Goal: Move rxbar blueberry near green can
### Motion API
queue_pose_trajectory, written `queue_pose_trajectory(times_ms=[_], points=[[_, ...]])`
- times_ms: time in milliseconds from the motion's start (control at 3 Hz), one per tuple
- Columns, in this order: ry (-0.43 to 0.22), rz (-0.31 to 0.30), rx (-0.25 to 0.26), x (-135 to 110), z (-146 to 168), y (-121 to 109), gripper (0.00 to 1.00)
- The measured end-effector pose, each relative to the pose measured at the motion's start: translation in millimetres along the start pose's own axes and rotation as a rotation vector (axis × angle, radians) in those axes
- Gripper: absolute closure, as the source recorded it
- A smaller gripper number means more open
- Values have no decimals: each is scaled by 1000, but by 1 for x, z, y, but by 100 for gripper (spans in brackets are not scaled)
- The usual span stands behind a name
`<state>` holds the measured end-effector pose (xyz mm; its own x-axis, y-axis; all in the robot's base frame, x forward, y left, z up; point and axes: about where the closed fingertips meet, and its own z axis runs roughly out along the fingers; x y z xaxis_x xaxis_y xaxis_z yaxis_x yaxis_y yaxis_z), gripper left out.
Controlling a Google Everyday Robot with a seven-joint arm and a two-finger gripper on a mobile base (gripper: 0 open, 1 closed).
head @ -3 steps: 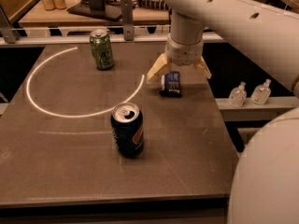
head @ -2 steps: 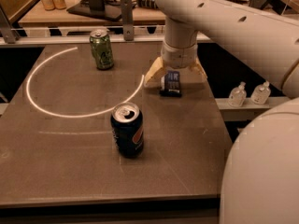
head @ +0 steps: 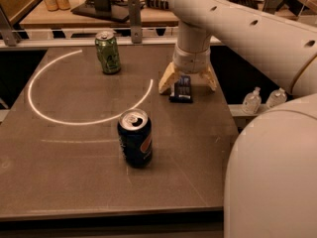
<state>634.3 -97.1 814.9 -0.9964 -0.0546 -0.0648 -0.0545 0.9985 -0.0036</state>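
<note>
— Holding the fingers [head: 166, 81] spread apart, one on each side of the rxbar blueberry [head: 181, 89], pressing on nothing; leaving a gap on both sides.

— And hanging the gripper [head: 187, 87] where?

— Pointing it straight down from the white arm [head: 247, 29], low over the far right part of the table [head: 74, 182]. Not managing to tell whether the tips are touching the surface.

— Finding the bar where, exactly?

— Lying flat between the jaws, just right of the end of the bright arc of light [head: 89, 123]. Sitting well apart from the green can [head: 108, 52], which is standing upright farther left and back, beside the arc.

— Judging which step?

— Looking like the grasp itself: bracketing the bar, starting to close.

— Calling for what next?

— Probably closing fully on the bar, lifting a little, carrying it left and back, then setting it down just beside the can without knocking it.

— Worrying about anything on the way?

— Hardly. Noting the dark blue Pepsi can [head: 134, 139] standing nearer the camera, off that path, and small clear bottles [head: 251, 101] sitting beyond the right edge.
</note>
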Motion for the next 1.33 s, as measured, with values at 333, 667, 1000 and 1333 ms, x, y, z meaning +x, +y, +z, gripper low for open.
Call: queue_pose_trajectory(times_ms=[333,667,1000,1333], points=[[-3,11,-31,-3,-2,0,44],[-3,11,-33,-4,-7,0,66],[-3,11,-33,-4,-16,0,89],[-3,11,-33,-4,-18,0,100]])
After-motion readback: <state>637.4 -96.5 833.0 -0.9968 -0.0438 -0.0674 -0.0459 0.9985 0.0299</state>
